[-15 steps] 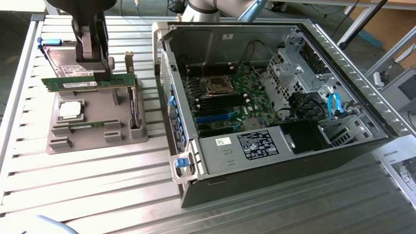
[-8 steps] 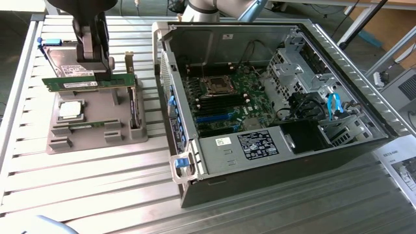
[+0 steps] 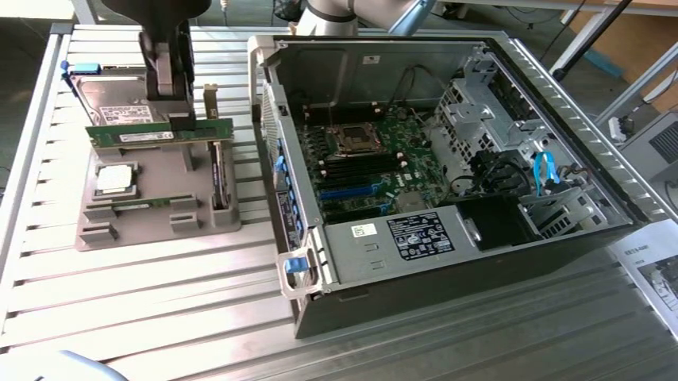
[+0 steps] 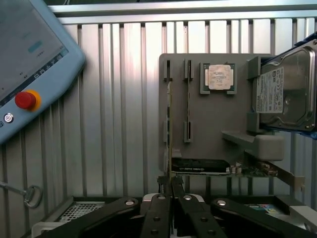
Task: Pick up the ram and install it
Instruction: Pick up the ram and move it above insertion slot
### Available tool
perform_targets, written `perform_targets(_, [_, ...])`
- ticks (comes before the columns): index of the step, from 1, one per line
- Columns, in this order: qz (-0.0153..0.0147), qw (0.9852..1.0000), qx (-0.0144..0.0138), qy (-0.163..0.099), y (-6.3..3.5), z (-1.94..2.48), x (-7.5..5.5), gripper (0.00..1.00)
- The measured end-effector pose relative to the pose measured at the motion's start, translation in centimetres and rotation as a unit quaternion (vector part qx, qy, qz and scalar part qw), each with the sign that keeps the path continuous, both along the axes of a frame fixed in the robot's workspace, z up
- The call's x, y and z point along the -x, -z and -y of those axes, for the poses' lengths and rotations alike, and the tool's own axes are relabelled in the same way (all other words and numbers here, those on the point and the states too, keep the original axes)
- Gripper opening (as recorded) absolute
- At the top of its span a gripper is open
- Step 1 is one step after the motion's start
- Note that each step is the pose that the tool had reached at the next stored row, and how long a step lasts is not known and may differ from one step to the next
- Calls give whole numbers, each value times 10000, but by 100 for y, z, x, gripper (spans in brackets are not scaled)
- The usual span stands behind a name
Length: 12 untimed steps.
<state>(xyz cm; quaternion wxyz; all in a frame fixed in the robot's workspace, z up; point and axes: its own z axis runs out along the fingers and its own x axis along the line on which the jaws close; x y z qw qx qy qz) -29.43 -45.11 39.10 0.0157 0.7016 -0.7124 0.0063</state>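
In the exterior view the ram [image 3: 132, 133], a long green stick with a pale label, hangs level just above the grey holder tray [image 3: 159, 218] at that view's left. My gripper [image 3: 180, 121] comes down from above and is shut on the stick's upper edge. In the wrist view the ram [image 4: 170, 129] runs edge-on as a thin line from between my shut fingers [image 4: 159, 210], with the gripper [image 4: 171, 191] over the tray [image 4: 213, 129]. The open computer case [image 3: 509, 71] lies to the exterior view's right, its motherboard slots [image 3: 330, 163] bare.
The tray also carries a second stick [image 4: 188, 99] in a slot, a processor [image 4: 219, 77], a silver hard drive [image 4: 285, 91] and a black expansion card [image 4: 203, 166] with a metal bracket. A teach pendant [image 4: 29, 64] lies on the slatted table [image 3: 159, 302].
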Motion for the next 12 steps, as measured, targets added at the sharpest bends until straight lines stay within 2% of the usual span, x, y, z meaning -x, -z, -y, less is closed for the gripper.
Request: perform_targets(12, [0, 10000, 1, 0, -1, 0, -268, 12])
